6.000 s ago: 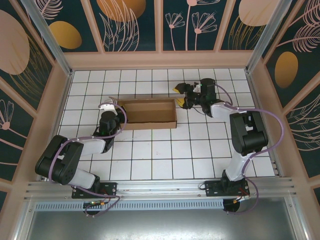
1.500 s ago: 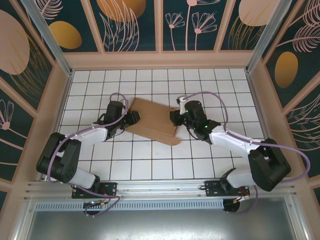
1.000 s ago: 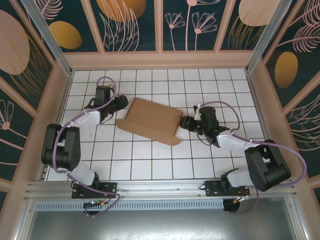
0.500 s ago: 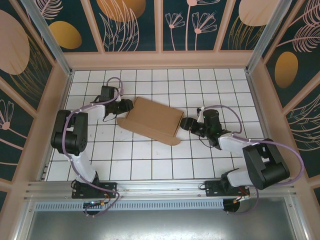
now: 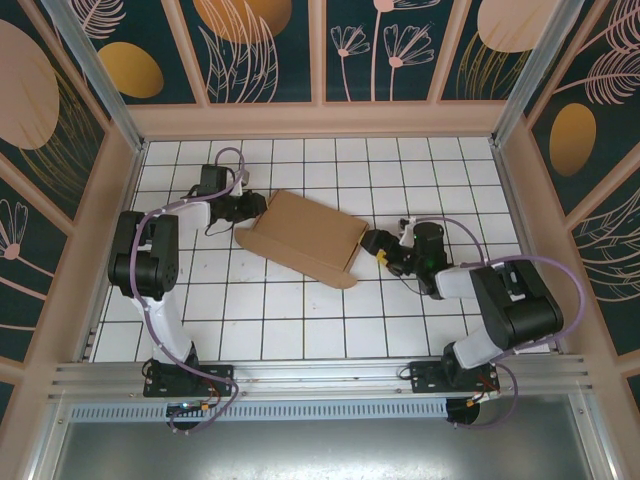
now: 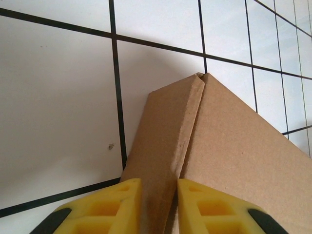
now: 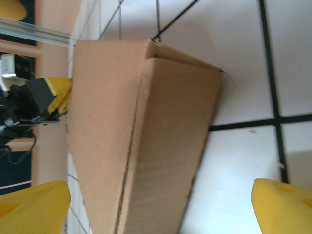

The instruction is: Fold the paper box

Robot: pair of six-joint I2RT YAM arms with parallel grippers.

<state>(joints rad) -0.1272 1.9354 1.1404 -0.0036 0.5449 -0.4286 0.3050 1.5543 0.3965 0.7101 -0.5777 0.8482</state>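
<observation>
Mid-table on the white tiles point(image 5: 300, 330), the paper box point(image 5: 305, 235) is seen apparently folded mostly shut, its left end pinched by the left gripper point(image 5: 255, 208), the right gripper point(image 5: 376, 243) spread open just beside it; a flap still juts out along the near edge.

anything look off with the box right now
The paper box lies skewed to the tile grid, and a flap juts out flat along its near edge, apparently not tucked in.
</observation>
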